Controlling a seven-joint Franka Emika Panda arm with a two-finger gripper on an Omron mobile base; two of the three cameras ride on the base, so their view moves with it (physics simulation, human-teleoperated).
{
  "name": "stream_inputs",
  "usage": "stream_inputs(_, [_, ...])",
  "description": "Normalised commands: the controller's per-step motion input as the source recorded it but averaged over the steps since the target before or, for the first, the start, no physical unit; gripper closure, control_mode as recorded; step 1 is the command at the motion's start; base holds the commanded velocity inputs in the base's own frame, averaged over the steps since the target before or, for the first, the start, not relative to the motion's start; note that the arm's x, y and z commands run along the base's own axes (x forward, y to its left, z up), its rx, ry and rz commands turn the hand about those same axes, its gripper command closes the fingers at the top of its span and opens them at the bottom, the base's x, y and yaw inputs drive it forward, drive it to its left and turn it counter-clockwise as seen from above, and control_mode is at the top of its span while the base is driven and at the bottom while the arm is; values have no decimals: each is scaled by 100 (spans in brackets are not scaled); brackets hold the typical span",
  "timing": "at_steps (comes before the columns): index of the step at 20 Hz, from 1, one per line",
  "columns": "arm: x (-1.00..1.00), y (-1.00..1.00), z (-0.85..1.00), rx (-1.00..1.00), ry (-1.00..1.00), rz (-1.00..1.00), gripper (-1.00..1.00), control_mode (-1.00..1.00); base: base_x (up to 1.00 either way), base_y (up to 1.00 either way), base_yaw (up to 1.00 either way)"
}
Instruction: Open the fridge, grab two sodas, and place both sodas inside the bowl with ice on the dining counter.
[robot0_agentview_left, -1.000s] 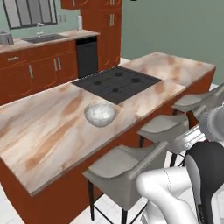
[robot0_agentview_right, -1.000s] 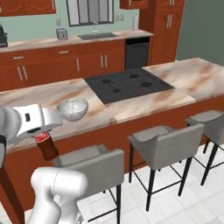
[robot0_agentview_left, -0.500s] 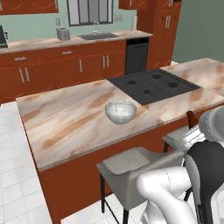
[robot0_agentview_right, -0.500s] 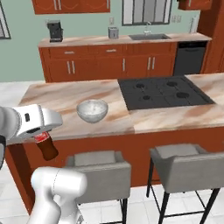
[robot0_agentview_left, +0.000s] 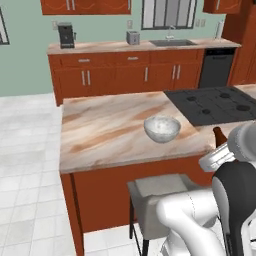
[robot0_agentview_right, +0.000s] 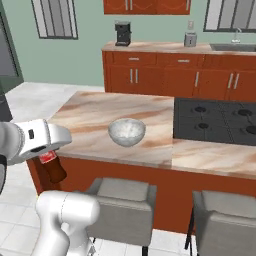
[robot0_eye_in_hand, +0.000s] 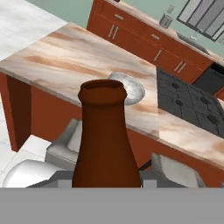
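My gripper (robot0_agentview_right: 49, 159) is shut on a dark brown soda (robot0_agentview_right: 54, 169) with a red label, held upright just off the near edge of the dining counter (robot0_agentview_right: 90, 112), by its left corner. The left base view shows the soda's neck (robot0_agentview_left: 218, 136) poking up beside my white hand. Close up in the hand view, the soda (robot0_eye_in_hand: 105, 135) half covers the bowl with ice (robot0_eye_in_hand: 133, 89). This pale speckled bowl (robot0_agentview_right: 127, 132) (robot0_agentview_left: 162, 128) sits on the marbled counter (robot0_agentview_left: 105, 130) near its front edge. A tall grey slab (robot0_agentview_right: 7, 50) at the far left may be the fridge.
Grey stools (robot0_agentview_right: 125, 197) (robot0_agentview_right: 225, 215) (robot0_agentview_left: 160, 189) stand under the counter's front edge below my hand. A black cooktop (robot0_agentview_right: 215, 117) (robot0_agentview_left: 215, 105) is set in right of the bowl. A wall counter carries a coffee maker (robot0_agentview_right: 122, 34) and a sink.
The base has driven on, so the whole scene has shifted: the counter's left end has come into view and the bowl sits nearer the middle. The gripper still holds the soda.
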Motion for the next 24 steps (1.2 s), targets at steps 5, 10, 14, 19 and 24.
stream_inputs(5, [0,0,0,0,0,0,100,100,90,-48,40])
stream_inputs(10, [100,-31,-4,0,12,26,100,-100,0,0,0])
stream_inputs(14, [100,-11,0,-1,18,7,100,-100,0,0,0])
stream_inputs(19, [99,1,0,-11,23,0,100,-100,0,0,0])
stream_inputs(24, [100,-2,-18,-9,23,1,100,-100,0,0,0])
